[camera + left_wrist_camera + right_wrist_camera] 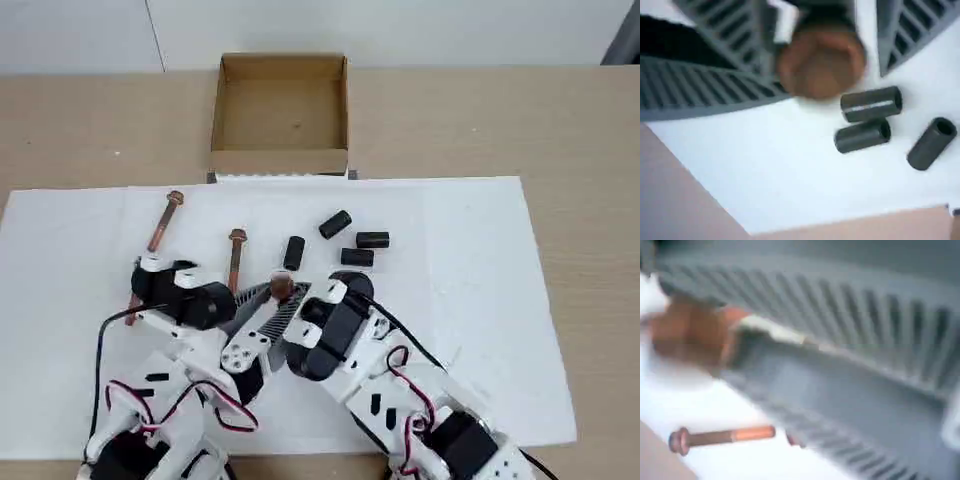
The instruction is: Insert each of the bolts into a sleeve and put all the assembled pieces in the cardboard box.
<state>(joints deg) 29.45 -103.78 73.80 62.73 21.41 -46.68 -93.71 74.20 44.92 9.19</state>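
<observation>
A copper bolt sits where my two grippers meet, near the middle of the white paper. My left gripper is open around this bolt, whose head shows between the grey ribbed fingers. My right gripper presses in from the other side, right against the bolt head. A black sleeve lies just beyond the head. Three more sleeves lie to the right. Three loose bolts rest on the left. The cardboard box stands behind the paper.
Another loose bolt lies slanted by the left arm's motor. Bare wooden table surrounds the paper. The paper's far right edge holds nothing. Red and black cables hang along both arms.
</observation>
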